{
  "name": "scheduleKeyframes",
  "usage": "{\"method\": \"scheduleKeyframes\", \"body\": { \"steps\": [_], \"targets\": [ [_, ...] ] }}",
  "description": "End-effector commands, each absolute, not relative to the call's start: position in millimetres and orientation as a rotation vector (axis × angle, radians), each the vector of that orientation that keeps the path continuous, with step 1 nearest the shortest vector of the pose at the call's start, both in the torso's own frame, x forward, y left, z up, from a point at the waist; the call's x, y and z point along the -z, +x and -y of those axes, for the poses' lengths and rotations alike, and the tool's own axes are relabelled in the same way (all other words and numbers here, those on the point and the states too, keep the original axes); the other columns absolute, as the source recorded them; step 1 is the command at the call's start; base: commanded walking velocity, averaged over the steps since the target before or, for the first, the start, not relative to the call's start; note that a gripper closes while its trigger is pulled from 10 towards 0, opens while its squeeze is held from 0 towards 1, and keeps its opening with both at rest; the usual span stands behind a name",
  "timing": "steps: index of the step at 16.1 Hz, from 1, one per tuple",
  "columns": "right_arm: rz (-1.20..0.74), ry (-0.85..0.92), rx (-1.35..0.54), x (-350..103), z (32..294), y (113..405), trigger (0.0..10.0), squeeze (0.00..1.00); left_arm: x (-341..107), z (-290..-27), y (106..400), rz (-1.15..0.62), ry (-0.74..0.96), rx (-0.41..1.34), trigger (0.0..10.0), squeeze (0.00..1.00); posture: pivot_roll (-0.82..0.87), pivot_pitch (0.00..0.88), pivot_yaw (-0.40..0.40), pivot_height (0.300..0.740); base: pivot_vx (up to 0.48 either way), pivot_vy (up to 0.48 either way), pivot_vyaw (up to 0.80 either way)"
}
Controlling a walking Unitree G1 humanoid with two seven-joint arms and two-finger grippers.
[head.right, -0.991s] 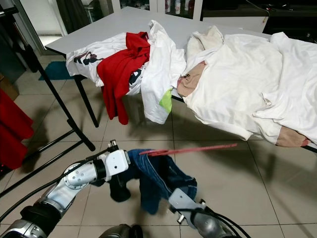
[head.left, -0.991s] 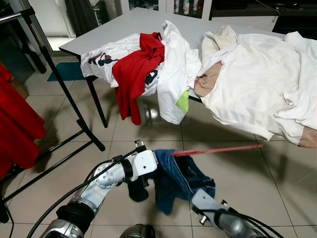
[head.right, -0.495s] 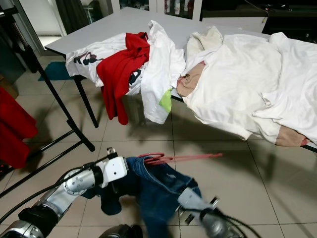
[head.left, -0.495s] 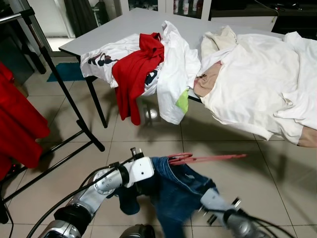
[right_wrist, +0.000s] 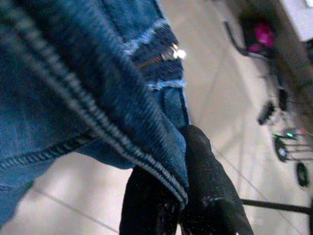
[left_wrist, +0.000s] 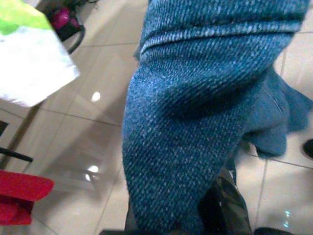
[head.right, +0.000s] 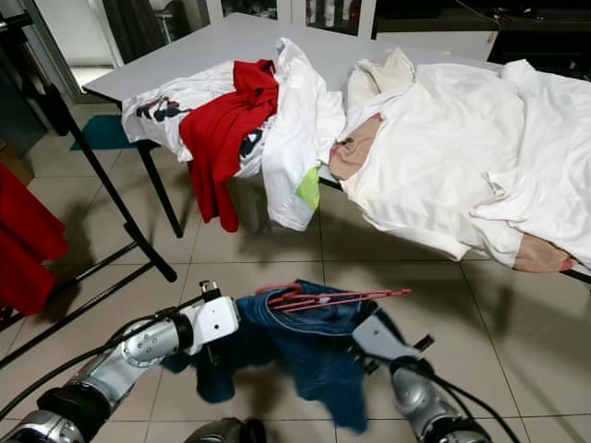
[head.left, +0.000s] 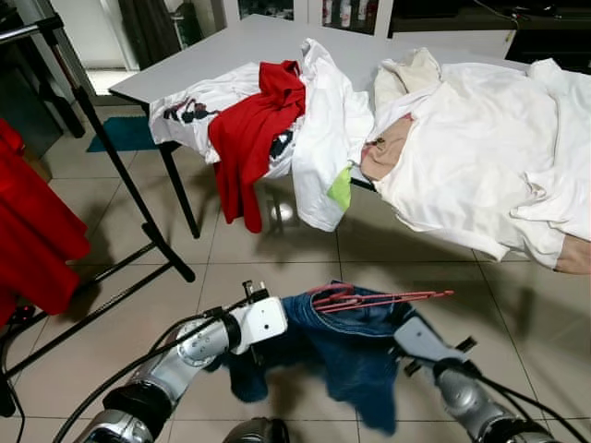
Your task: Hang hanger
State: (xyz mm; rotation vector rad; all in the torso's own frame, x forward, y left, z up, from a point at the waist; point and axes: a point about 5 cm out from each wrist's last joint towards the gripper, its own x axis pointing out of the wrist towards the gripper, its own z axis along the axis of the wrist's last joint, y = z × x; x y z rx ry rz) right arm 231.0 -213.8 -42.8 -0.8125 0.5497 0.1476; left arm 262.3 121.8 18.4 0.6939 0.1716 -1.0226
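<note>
Far left of the table (head.left: pixel 231 51), a black rack (head.left: pixel 120 175) slants over the tiles with red cloth (head.left: pixel 32 240) hanging at the frame's edge. Nearer, below the table's front edge, the left gripper (head.left: pixel 254 355) is buried in blue jeans (head.left: pixel 355 355), and whether its jaws are wide or narrow cannot be told. The jeans stretch between both arms, a red hanger (head.left: pixel 374 298) lying along their top edge, clear of the table. To the right, the right gripper (right_wrist: pixel 188 186) has its jaws clamped on the denim waistband. Open floor (head.left: pixel 536 305) spreads right of the jeans; white laundry (head.left: pixel 462 148) spills over the table edge above.
</note>
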Motion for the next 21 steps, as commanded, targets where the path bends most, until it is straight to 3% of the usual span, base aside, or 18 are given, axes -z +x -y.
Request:
{"method": "scheduleKeyframes", "body": {
  "steps": [1,5,8,16,21],
  "targets": [
    [-0.535,-0.812,-0.062,35,224,238,0.0,0.00,-20,-127,267,-0.188,0.721,1.015,10.0,0.00,0.08,0.000,0.077,0.740,0.000,0.000,0.00],
    [-0.478,-0.813,0.013,29,229,242,0.0,0.00,4,-149,270,-0.419,0.876,0.873,10.0,0.00,0.08,0.000,0.078,0.740,0.000,0.000,0.00],
    [-0.430,-0.810,0.082,24,233,243,0.0,0.00,12,-163,271,-0.551,0.871,0.778,10.0,0.00,0.07,0.000,0.078,0.740,0.000,0.000,0.00],
    [-0.275,-0.847,0.144,9,236,250,0.0,0.00,22,-159,266,-0.650,0.874,0.820,10.0,0.00,0.05,0.000,0.081,0.740,0.000,0.000,0.00],
    [-0.275,-0.847,0.144,9,236,250,0.0,0.00,22,-159,266,-0.650,0.874,0.820,10.0,0.00,0.05,0.000,0.081,0.740,0.000,0.000,0.00]
  ]
}}
